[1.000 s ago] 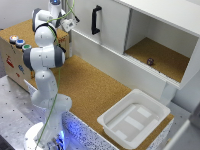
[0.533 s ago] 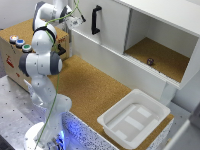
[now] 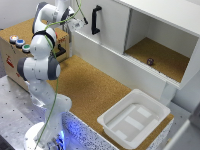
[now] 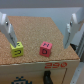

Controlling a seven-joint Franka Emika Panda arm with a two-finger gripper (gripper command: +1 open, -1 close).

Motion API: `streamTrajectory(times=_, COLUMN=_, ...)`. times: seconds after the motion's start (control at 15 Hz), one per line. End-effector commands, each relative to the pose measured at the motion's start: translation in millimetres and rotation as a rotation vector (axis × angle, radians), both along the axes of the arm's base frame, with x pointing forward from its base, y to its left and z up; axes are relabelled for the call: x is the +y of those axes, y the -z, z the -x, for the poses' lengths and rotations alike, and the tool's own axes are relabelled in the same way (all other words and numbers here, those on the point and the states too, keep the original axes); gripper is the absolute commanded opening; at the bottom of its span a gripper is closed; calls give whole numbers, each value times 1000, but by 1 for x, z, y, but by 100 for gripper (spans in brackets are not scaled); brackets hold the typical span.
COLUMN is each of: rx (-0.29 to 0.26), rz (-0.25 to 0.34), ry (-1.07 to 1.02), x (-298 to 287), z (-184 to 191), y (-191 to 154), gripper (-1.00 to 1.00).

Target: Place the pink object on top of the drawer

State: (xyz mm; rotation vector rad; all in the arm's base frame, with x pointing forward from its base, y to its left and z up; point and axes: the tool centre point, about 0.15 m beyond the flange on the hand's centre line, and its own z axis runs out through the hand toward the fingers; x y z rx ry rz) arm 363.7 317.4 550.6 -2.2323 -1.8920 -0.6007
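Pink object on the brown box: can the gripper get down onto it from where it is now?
Probably yes. In the wrist view the pink object lies between the open fingers of the gripper with nothing over it. The yellow block sits close beside it, near one finger, and might get nudged.

The exterior view looks down from high and well back, with the arm (image 3: 42,70) at frame left and the open cabinet at upper right. The wrist view sits close above the brown box (image 3: 25,52), facing its cork-covered top, which both views share.
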Motion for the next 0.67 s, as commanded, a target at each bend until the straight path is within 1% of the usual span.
streamTrajectory(times=0.0, rx=14, rz=-4, ry=-16, x=-21, z=16, y=4, gripper=100)
streamTrajectory(times=0.13, rx=54, rz=-27, ry=-22, x=-55, z=48, y=16, gripper=100)
streamTrajectory(times=0.27, rx=118, rz=-55, ry=-43, x=-82, z=79, y=34, gripper=100)
streamTrajectory(times=0.4, rx=178, rz=-53, ry=-26, x=-106, z=104, y=56, gripper=100)
streamTrajectory(times=0.53, rx=249, rz=-57, ry=38, x=-132, z=128, y=79, gripper=100)
streamTrajectory(times=0.6, rx=276, rz=-42, ry=73, x=-144, z=138, y=91, gripper=100)
